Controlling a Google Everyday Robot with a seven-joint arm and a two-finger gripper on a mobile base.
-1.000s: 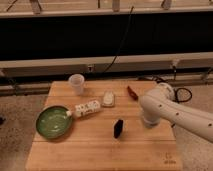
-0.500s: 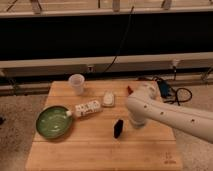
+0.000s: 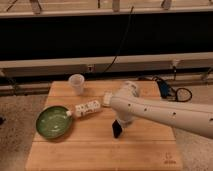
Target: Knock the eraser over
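**Claw closing in on the eraser**

Near the middle of the table (image 3: 95, 150), toward its front edge, the eraser (image 3: 117, 128) looks upright or barely tilted. Above it hangs the white arm, its claw (image 3: 121, 121) right at the block's top. Contact looks imminent or begun; next comes a short sideways push to tip it, toward the green plate (image 3: 52, 121).
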